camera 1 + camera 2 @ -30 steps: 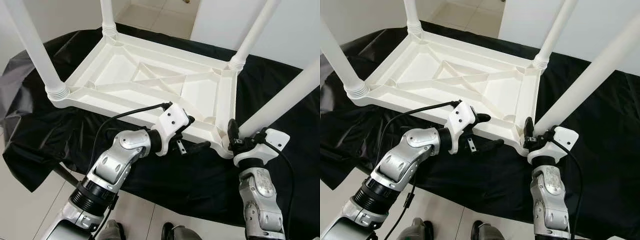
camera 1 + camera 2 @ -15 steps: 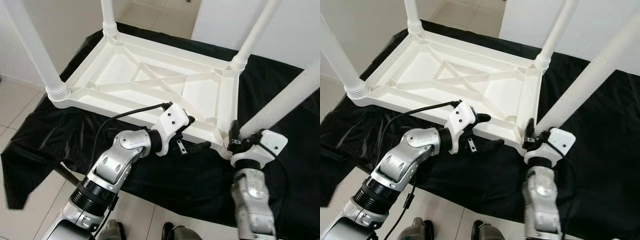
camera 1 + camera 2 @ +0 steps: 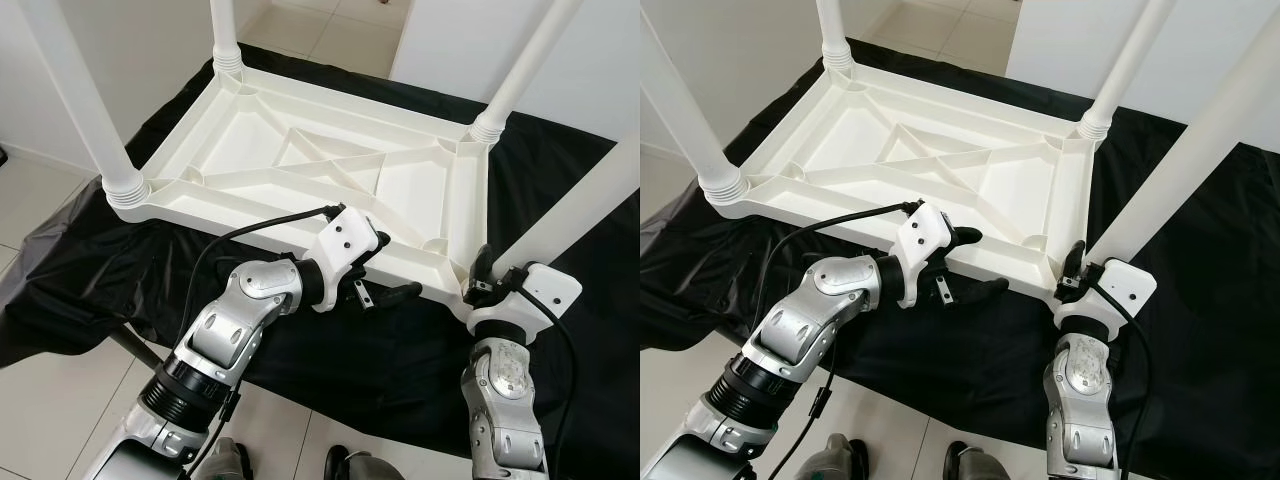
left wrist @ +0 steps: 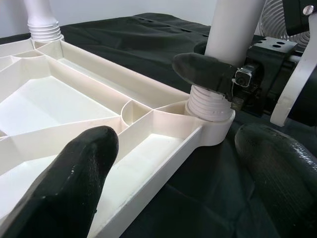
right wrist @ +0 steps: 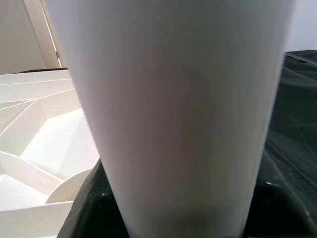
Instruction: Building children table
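Note:
A white plastic children's table (image 3: pixel 250 190) lies upside down on a black cloth. Three white legs stand in its corners: near left (image 3: pixel 85 100), far left (image 3: pixel 222 30) and far right (image 3: pixel 520 65). A fourth leg (image 3: pixel 590 200) rises tilted from the near right corner. My right gripper (image 3: pixel 480 275) is shut on that leg just above its threaded base (image 4: pixel 210 101); the leg (image 5: pixel 178 109) sits between its fingers. My left gripper (image 3: pixel 395 265) is open and straddles the table's near rim, one finger (image 4: pixel 74 183) over the ribbed underside and the other (image 4: pixel 277 168) outside it.
The black cloth (image 3: pixel 330 350) covers the low surface under the table and hangs over its front edge. Tiled floor (image 3: pixel 40 400) lies to the left and in front. A white wall (image 3: pixel 450 40) stands behind at the right.
The view has shifted a little. The table's near right corner and my right gripper with the leg have moved slightly right. My left gripper has stayed put.

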Controlling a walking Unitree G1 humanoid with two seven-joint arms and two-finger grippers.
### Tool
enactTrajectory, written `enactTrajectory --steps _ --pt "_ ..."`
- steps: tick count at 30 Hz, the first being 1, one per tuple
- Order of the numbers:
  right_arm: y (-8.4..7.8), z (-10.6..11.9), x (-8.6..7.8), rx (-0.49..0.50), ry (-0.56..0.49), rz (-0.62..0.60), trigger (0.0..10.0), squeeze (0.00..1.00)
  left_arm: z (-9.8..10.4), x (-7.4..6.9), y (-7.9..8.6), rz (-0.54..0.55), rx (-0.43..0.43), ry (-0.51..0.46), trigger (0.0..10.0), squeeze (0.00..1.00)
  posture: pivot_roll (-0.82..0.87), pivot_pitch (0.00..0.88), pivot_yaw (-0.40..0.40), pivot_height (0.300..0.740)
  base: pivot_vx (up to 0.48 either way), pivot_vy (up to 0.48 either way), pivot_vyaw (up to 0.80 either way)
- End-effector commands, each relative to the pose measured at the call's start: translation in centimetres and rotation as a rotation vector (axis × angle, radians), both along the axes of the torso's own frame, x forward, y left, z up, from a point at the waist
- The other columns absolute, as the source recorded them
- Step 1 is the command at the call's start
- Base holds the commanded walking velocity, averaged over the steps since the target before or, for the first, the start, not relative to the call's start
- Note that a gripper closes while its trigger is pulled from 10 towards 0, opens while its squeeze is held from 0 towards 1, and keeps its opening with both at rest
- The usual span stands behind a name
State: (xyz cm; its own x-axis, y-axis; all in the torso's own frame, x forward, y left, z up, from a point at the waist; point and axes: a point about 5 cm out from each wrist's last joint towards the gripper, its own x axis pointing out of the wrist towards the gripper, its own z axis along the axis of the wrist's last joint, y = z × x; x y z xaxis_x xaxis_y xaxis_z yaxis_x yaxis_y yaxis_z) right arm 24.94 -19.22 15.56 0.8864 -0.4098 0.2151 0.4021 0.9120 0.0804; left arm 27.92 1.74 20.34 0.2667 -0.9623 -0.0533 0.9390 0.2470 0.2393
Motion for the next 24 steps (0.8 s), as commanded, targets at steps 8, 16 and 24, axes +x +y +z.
enactTrajectory --steps 8,16,24 --pt "-2.3 -3.9 -0.5 0.119 0.218 -0.175 10.0 0.00 0.2 -0.3 -0.5 -0.018 -0.010 -0.012 10.0 0.00 0.02 0.156 -0.051 0.740 0.000 0.000 0.00" --pt "-2.2 -3.4 0.0 0.120 0.209 -0.167 10.0 0.00 0.2 -0.3 -0.5 -0.021 -0.007 -0.012 10.0 0.00 0.02 0.151 -0.052 0.740 0.000 0.000 0.00" --pt "-2.2 -3.5 0.0 0.122 0.214 -0.179 10.0 0.00 0.2 -0.3 -0.6 -0.022 -0.008 -0.013 10.0 0.00 0.02 0.149 -0.055 0.740 0.000 0.000 0.00"
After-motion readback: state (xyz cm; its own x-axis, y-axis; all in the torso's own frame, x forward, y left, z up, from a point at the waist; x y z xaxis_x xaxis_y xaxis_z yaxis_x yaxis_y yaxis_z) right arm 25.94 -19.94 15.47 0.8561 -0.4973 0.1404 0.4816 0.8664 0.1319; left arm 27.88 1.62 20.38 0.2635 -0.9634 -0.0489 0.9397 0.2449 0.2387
